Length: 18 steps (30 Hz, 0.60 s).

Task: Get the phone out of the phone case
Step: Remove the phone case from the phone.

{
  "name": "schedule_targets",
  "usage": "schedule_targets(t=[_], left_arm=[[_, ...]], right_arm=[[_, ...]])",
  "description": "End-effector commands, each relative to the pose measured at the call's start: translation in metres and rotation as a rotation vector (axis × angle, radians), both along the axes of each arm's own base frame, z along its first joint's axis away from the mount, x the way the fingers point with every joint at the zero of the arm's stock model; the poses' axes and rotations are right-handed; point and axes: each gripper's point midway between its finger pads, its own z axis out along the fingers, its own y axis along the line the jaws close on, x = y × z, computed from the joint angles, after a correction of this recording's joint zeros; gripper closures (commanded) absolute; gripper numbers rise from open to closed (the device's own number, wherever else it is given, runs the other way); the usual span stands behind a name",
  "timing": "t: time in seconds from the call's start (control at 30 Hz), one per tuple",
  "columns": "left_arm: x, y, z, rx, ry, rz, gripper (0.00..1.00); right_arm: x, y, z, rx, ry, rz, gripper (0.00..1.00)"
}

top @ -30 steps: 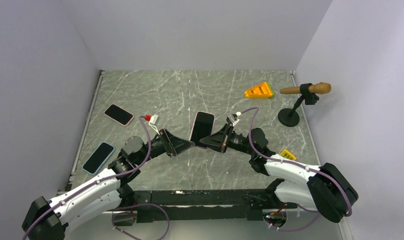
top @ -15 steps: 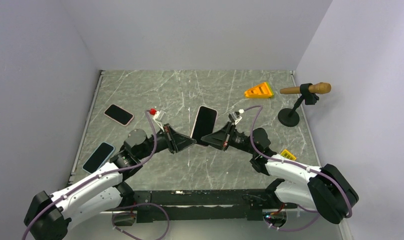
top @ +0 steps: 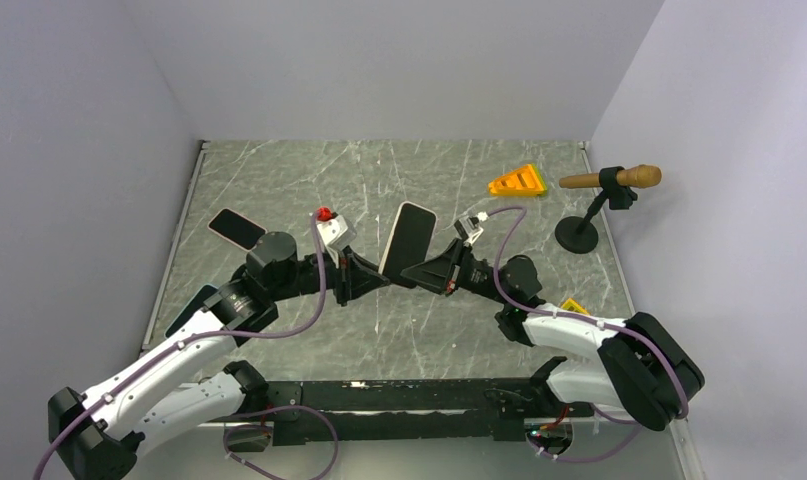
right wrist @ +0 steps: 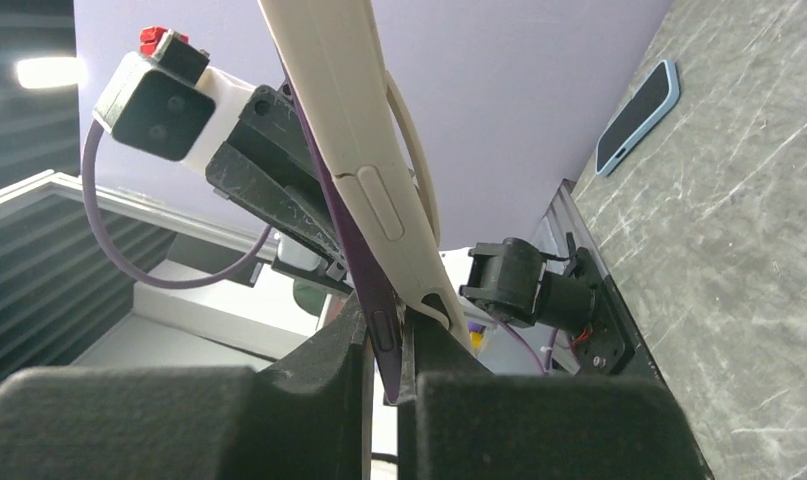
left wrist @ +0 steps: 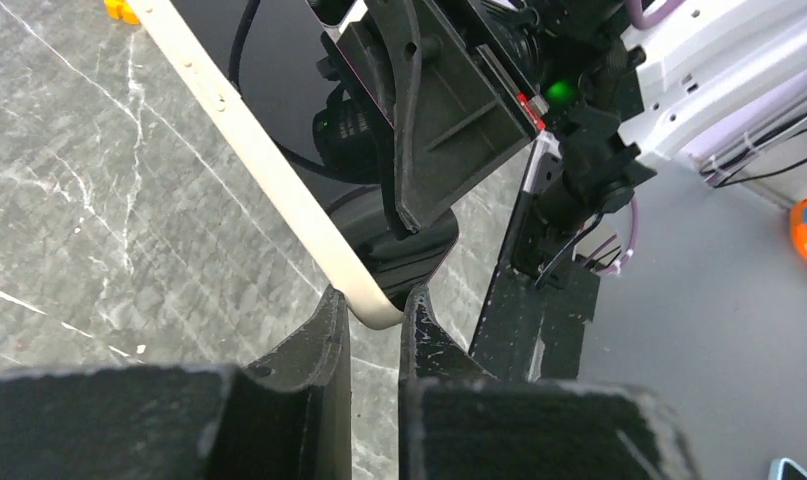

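- Your left gripper (left wrist: 376,305), which stood open beside it a second ago, now pinches shut on the lower corner of the cream plastic phone case (left wrist: 279,190).
- Your right gripper (right wrist: 384,335) stays clamped tight on the purple-edged phone (right wrist: 369,300).
- At centre frame overhead, the pair tilts up steeper off the grey marble table (top: 279,180). With both gripped, peeling can probably begin.

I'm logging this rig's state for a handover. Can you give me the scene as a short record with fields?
held item: phone in a cream phone case, tilted, above the table
left end effector: shut on a corner of the phone case
right end effector: shut on the phone's purple edge, with the case lip beside it
case status: not yet off the phone
also on table: pink phone, orange wedge, stand
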Motion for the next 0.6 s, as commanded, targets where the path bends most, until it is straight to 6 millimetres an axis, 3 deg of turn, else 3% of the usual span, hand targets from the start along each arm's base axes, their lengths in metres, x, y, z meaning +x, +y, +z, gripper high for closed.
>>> schedule_targets(t=[0.0, 0.4, 0.57], left_arm=[[0.014, 0.016, -0.048, 0.274, -0.227, -0.038, 1.0], [0.034, 0.027, -0.054, 0.269, -0.167, 0.135, 1.0], [0.017, 0.018, -0.049, 0.153, -0.057, 0.106, 1.0]], right_arm=[[-0.041, 0.001, 0.054, 0.126, 0.057, 0.23, 1.0], [-0.038, 0.003, 0.064, 0.131, 0.045, 0.215, 1.0], [-0.031, 0.007, 0.056, 0.068, 0.023, 0.175, 1.0]])
